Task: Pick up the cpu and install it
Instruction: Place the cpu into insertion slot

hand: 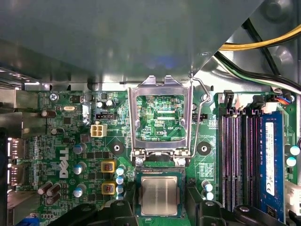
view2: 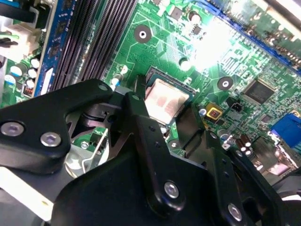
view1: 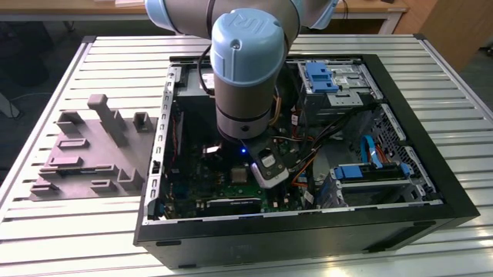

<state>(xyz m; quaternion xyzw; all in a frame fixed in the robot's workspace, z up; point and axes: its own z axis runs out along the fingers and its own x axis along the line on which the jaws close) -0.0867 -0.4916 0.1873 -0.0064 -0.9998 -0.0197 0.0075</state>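
The cpu (hand: 159,195) is a pale silvery square with a dark rim, and it lies flat in the socket on the green motherboard (hand: 70,141). In the second wrist view the cpu (view2: 167,96) sits between my black fingers (view2: 136,113). My gripper (hand: 160,209) is down at it, part closed, with one finger against each of two opposite edges of the chip. The socket's metal load frame (hand: 160,81) stands flipped open beside the cpu. In the exterior view my arm (view1: 245,115) reaches down into the open computer case (view1: 431,173).
Black memory slots (hand: 235,160) and a blue-labelled module (hand: 270,160) run beside the socket. Yellow and black cables (hand: 263,44) and a grey metal wall (hand: 117,37) hang close behind the load frame. A grey fixture block (view1: 92,150) sits on the slatted table at the exterior view's left.
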